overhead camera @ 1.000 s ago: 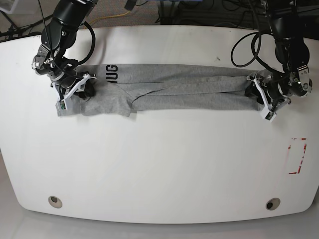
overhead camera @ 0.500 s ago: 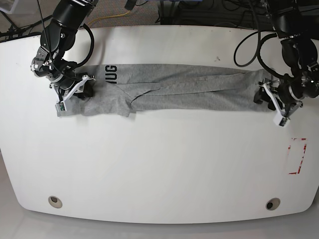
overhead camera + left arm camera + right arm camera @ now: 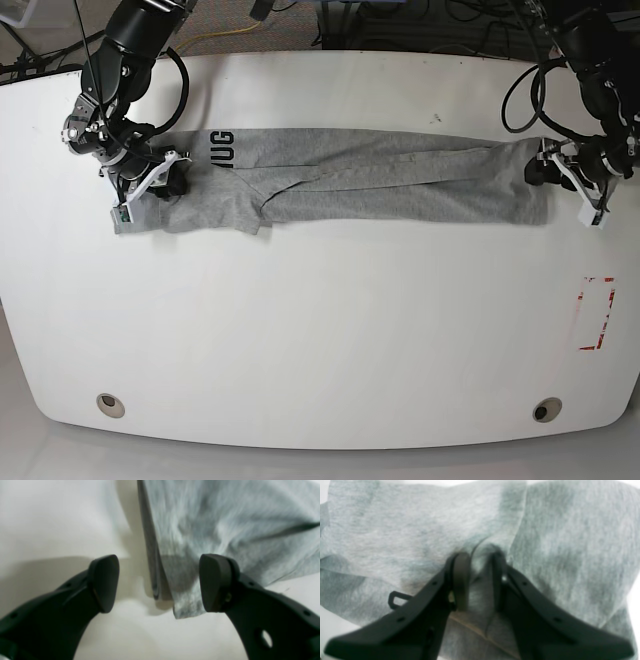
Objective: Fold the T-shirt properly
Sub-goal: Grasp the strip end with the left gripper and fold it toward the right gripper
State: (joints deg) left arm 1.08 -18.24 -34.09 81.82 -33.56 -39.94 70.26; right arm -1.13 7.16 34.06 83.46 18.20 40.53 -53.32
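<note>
The grey T-shirt (image 3: 380, 175) lies folded into a long narrow band across the far half of the white table (image 3: 320, 320), with black letters (image 3: 223, 148) near its left end. My right gripper (image 3: 150, 187) is at that left end. In the right wrist view it (image 3: 480, 580) is shut on a pinched fold of the T-shirt (image 3: 395, 525). My left gripper (image 3: 566, 178) is at the band's right end. The left wrist view shows it (image 3: 160, 583) open wide, with the T-shirt's corner (image 3: 225, 517) lying loose on the table between its fingers.
A red rectangular mark (image 3: 597, 312) is on the table near the right edge. Two round holes (image 3: 111, 404) (image 3: 547, 409) sit near the front edge. Cables (image 3: 490, 100) hang over the back right of the table.
My left gripper has opened, let go of the T-shirt's right end and moved right. That end now lies stretched flat. My right gripper has stayed shut on the left end.
</note>
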